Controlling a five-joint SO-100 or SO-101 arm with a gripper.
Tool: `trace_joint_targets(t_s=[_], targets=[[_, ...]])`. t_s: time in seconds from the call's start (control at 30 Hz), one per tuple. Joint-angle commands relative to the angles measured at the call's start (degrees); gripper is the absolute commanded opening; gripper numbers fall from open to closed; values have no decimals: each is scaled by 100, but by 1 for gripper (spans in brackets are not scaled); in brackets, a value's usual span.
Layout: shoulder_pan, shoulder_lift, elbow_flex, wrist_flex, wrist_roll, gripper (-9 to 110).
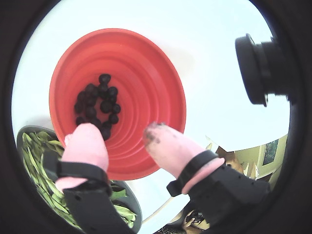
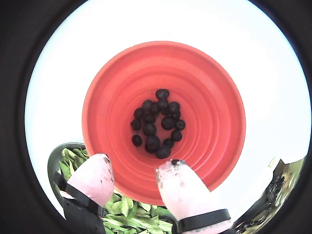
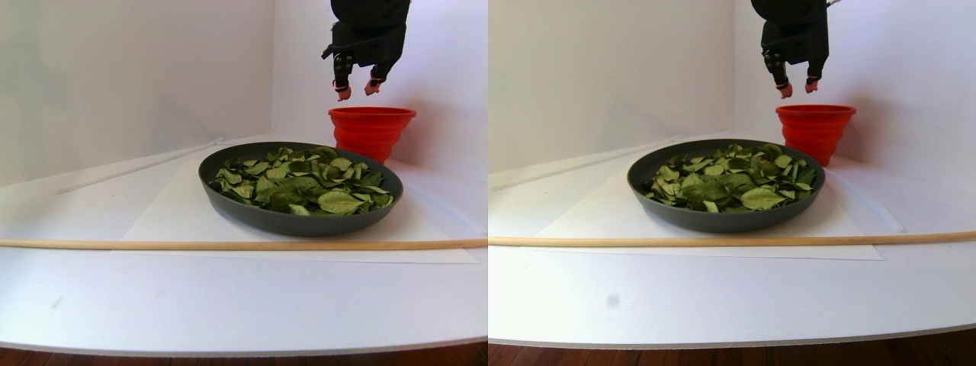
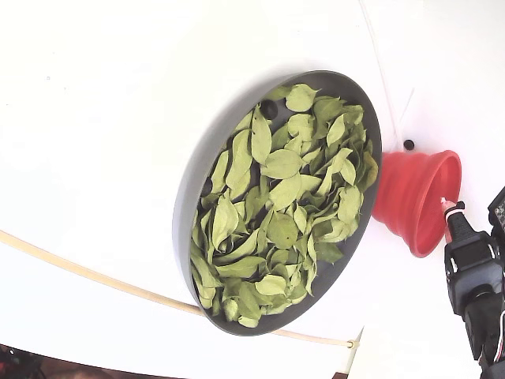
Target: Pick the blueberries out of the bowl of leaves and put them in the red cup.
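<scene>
Blueberries (image 1: 99, 105): a dozen or more piled at the bottom of the red cup (image 1: 146, 73) in a wrist view, so most of the picking looks done; gripper (image 1: 122, 136) hanging over the cup's near rim, pink-capped fingertips (image 1: 87, 141) spread apart with nothing between them, dark smear on the right-hand tip; sliver of the bowl (image 1: 22, 134) with leaves (image 1: 36, 156) at lower left. Other wrist view: same cluster of blueberries (image 2: 157, 124) centred in the red cup (image 2: 209, 97), gripper (image 2: 131, 168) parted and empty, leaves (image 2: 124, 209) under the fingers at the bottom edge. Stereo pair view: gripper (image 3: 357, 90) clear above the red cup (image 3: 371, 130), not touching it, jaws apart, no berry visible in the gap; cup just behind the dark grey bowl (image 3: 297, 219), which is full of leaves (image 3: 305, 179); no berries made out among them from this low angle. Fixed view: bowl (image 4: 197, 181) just beside the red cup (image 4: 410, 197); one dark round spot, probably a berry, on the bowl floor near the top rim, another small dark ball on the table above the cup; rest may be hidden under leaves (image 4: 276, 205). Likely near the end: a few stragglers left at most.
</scene>
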Motion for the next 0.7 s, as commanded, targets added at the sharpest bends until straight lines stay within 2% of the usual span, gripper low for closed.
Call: trace_joint_targets(t_s=[0.0, 0.67], targets=[[123, 483, -264, -123, 26, 16], [-439, 1354, 404, 79, 18, 15]])
